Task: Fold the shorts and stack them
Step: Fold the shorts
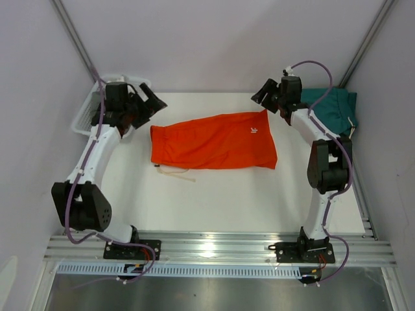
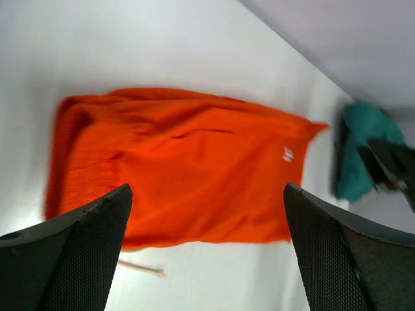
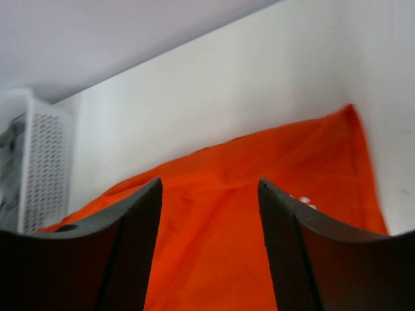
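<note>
Left pincer (image 2: 207, 189) wide open, nothing in it. Right pincer (image 3: 209, 183) jaws apart, also empty. Both hover off the cloth. Orange shorts (image 1: 214, 140) lie flat between the two, waistband end toward my left pincer, hem end toward my right. Teal shorts (image 1: 331, 107) are folded just to the right of my right pincer. I'd say the step is the next fold of the orange pair: pinch all layers at an end, lift low, lay edge on edge, and mind the drawstring (image 1: 175, 172) trailing out. Small white logo (image 2: 287, 154) near the hem, unreadable.

shorts (image 1: 214, 140) centred, second pair (image 1: 334, 107) right, basket (image 1: 82, 123) left
</note>
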Tool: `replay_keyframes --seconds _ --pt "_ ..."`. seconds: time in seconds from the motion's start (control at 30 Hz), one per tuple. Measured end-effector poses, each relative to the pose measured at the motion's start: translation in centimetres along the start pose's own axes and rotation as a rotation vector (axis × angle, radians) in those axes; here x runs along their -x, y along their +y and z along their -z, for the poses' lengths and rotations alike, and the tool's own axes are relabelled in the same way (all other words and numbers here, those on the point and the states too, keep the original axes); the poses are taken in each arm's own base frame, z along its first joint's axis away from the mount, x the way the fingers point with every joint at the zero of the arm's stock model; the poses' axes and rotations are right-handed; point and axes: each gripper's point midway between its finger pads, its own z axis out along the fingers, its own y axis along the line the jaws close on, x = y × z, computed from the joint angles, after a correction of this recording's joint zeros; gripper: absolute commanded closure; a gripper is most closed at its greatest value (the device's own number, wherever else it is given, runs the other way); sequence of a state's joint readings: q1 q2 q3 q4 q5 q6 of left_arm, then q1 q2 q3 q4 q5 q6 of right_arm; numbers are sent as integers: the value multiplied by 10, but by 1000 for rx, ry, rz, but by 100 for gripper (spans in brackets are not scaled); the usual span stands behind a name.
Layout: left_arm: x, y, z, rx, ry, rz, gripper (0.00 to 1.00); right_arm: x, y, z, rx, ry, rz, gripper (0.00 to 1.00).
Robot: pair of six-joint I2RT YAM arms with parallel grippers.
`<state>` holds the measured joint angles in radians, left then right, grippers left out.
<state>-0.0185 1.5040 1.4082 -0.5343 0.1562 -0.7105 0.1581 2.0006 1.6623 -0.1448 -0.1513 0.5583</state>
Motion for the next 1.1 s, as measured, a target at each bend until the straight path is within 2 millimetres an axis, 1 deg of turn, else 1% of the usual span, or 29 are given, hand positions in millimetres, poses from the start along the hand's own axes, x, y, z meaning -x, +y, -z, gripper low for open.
replay_keyframes --seconds 0.03,0.07,0.13,0.17,0.2,0.27,0.33,0.37,0.4,0.5,0.53,0.57,0.63,0.7,0.73,0.87,0.97,1.03,1.1 --pt "-5 -13 0 -52 11 -32 1 -4 8 -2 54 12 -12 40" --pt "-9 -25 -3 -106 25 -60 1 -8 15 -3 95 23 -27 46" --pt "-22 -47 -15 -220 74 -91 1 -17 31 -10 202 49 -58 48" --pt "-29 -52 -23 -265 94 -100 1 -22 38 -15 249 61 -76 50" --pt "-38 -53 -32 -294 120 -104 1 -28 45 -19 286 72 -90 51" --pt "-55 -50 -48 -315 173 -104 1 -47 53 -32 343 110 -117 54" --pt "-72 -48 -64 -331 220 -106 1 -71 61 -44 383 154 -137 56" --pt "-79 -50 -70 -342 241 -105 1 -84 65 -49 398 178 -146 60" --pt "-84 -51 -76 -356 256 -106 1 -98 68 -55 410 202 -153 61" --pt "-94 -53 -90 -392 280 -108 1 -131 73 -69 432 266 -186 63" --pt "-96 -53 -96 -403 283 -106 1 -142 74 -74 437 286 -196 66" --pt "-97 -52 -101 -408 283 -99 1 -149 74 -79 438 299 -205 68" --pt "-95 -47 -112 -414 265 -84 1 -159 69 -86 428 314 -231 70" --pt "-90 -38 -121 -416 239 -55 1 -161 58 -94 405 313 -268 71" --pt "-88 -31 -124 -412 228 -37 1 -159 52 -99 392 307 -290 73" --pt "-73 -6 -137 -369 166 41 1 -147 15 -113 312 274 -381 73" --pt "-60 8 -141 -356 101 96 1 -136 -7 -118 263 246 -415 73" --pt "-57 16 -145 -345 76 131 1 -131 -11 -120 247 230 -422 73" --pt "-55 21 -152 -335 60 151 2 -131 -11 -121 238 229 -422 73"
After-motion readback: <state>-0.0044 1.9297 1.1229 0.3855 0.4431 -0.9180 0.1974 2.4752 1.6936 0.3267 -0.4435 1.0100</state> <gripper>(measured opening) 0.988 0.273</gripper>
